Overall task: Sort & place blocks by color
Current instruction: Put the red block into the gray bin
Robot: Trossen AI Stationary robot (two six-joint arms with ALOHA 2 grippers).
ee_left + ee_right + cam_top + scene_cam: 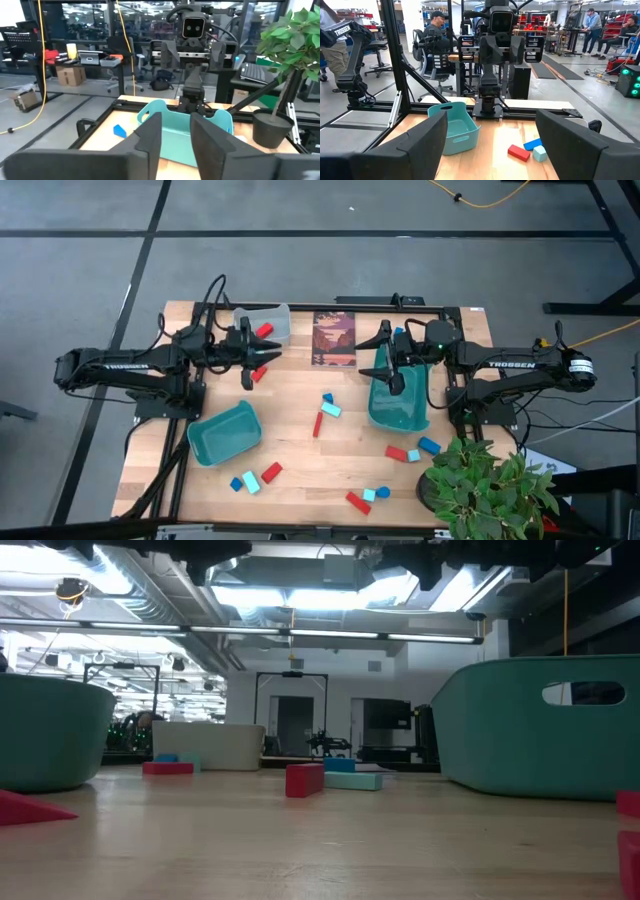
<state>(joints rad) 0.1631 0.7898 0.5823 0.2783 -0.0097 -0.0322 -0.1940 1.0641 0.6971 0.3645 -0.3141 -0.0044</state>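
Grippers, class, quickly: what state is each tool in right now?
Left tool: fingers slightly apart, nothing seen between them; it is opening.
Right tool: wide open, holding nothing.

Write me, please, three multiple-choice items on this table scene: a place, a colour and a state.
1. The picture card lies: A between the grey bin and the right teal bin; B inside a bin; C off the table.
2. The block in the grey bin is: A cyan; B red; C dark blue.
3. The right tool is: A shut on a block; B shut on a rim; C open, empty.
Answers: A, it sits at the far edge between them; B, red shows inside; C, its fingers stand wide apart around nothing.
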